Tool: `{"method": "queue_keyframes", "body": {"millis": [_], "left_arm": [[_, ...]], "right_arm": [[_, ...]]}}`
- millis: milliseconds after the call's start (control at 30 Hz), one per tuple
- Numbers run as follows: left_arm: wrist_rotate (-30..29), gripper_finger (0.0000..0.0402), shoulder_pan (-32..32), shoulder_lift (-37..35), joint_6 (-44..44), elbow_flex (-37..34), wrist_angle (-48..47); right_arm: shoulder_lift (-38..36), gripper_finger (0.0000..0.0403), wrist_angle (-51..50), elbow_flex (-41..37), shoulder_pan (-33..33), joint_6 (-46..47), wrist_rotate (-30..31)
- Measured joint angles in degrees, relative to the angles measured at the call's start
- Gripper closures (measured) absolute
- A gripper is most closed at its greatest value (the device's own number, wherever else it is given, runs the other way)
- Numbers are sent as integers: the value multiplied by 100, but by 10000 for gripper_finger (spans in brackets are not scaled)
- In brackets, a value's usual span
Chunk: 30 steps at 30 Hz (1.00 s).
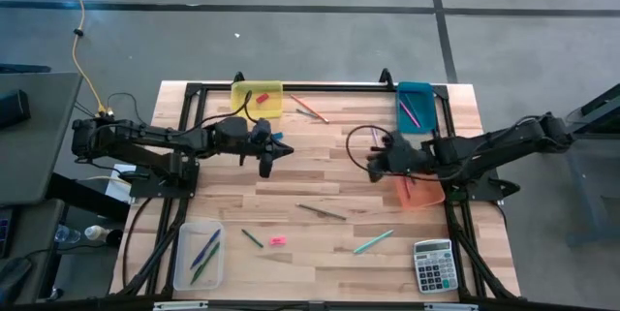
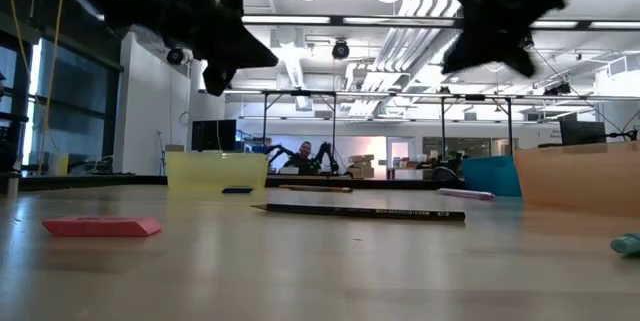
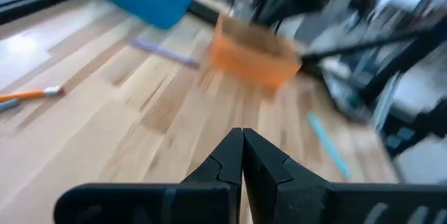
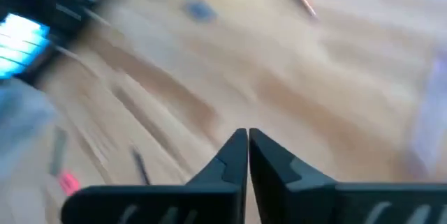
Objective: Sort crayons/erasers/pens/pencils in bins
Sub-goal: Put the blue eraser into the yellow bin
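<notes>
- Fingers first: our left fingers [image 3: 242, 155] are pressed together with nothing between them, above the desk [image 1: 320, 171] near the yellow bin [image 1: 259, 99]; our right fingers [image 4: 247, 155] are likewise closed and empty, just beside the orange bin [image 1: 419, 191].
- Erasers: we see a pink one [image 1: 277, 241] lying loose on the near part of the desk, a red one [image 1: 261, 98] already in the yellow bin, and a blue one [image 1: 279, 138] just beside the left arm's tip.
- Other bins: the teal one [image 1: 415, 106] sits at the far right with thin sticks in it, and the clear one [image 1: 200, 254] at the near left holds a few more.
- Loose sticks remain too: a dark pencil [image 1: 322, 212], a green one [image 1: 252, 238] and a teal pen [image 1: 373, 242], all well apart from the bins.
- Step in hand, as we judge it: reach for another loose piece, likely the pink eraser or the pencil.
- To do it well, we should open before descending, come straight down over the piece, and close across its narrow width.
- For the small eraser, we should centre carefully so it does not squirt sideways.
</notes>
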Motion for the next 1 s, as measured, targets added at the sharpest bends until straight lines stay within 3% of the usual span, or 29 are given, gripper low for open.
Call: {"method": "queue_keyframes", "body": {"millis": [67, 200, 300, 400, 533, 600, 700, 800, 867, 1000], "left_arm": [[-40, 402, -78, -51, 263, 438, -995], [-543, 402, -371, -54, 345, 1612, -3226], [-1673, 401, -798, -19, 290, 2362, -4465], [-3108, 401, -1348, 47, -357, 2766, -5244], [-4865, 401, -2184, 192, -1609, 2783, -5512], [-5437, 402, -2524, 391, -1991, 2599, -5495], [-5536, 402, -2681, 823, -2132, 2342, -5467], [-5303, 401, -2555, 1211, -1989, 2111, -5348], [-4803, 402, -2371, 1329, -1560, 1923, -5055], [-3482, 402, -1930, 1392, -348, 1402, -3254]], "right_arm": [[66, 388, 1555, -360, -232, -1009, -142], [407, 399, 3963, -1059, -776, -2054, -1316], [869, 398, 5111, -1446, -1114, -2275, -1826], [1385, 401, 5667, -1595, -1415, -2605, -1883], [2049, 402, 6615, -1533, -1771, -3525, -2163], [2304, 402, 7135, -1401, -1935, -3765, -2507], [2374, 402, 7178, -973, -2047, -3911, -2950], [2226, 403, 6376, -365, -1959, -4178, -2981], [2139, 403, 5531, 171, -1852, -4352, -2904], [2094, 403, 3540, 1319, -1568, -4479, -2289]]}}
